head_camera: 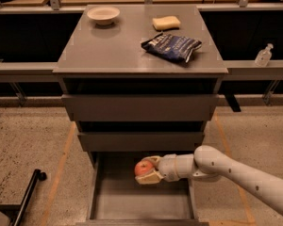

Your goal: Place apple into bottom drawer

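Our end effector (148, 171) is clamping the apple (143, 167) over the open bottom drawer (132, 202); we are needing to lower near its floor before releasing.

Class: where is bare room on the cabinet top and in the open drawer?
Grey cabinet top: free front-left, between white bowl and dark chip bag; crowded back-right near yellow sponge. Open grey bottom drawer: front floor bare; the gripper holds the red-orange apple over its back.
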### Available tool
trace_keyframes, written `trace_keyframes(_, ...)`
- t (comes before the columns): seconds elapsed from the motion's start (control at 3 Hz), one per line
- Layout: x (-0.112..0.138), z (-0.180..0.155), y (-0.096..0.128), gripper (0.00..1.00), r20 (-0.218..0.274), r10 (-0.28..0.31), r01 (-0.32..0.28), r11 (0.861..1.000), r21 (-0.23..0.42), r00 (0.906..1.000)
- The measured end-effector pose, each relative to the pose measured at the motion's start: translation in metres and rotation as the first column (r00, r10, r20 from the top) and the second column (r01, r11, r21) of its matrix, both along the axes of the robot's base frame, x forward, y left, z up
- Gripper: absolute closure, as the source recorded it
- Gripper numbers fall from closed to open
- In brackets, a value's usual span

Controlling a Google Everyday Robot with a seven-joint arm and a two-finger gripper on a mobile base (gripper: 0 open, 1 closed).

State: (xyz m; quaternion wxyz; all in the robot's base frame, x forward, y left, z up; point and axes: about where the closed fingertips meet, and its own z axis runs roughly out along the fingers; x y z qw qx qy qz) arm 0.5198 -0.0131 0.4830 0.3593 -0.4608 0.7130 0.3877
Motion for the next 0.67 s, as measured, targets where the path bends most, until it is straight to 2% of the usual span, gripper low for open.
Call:
trace_keyframes(0.33,0.0069,-0.0500,0.0096,1.00,-0.027,-0.016,0.016,1.000,0.015,0.9995)
trace_keyframes(0.67,0.0045,-0.0581,0.0125,1.00,-0.040,-0.017,0.018,1.000,0.024,0.9991)
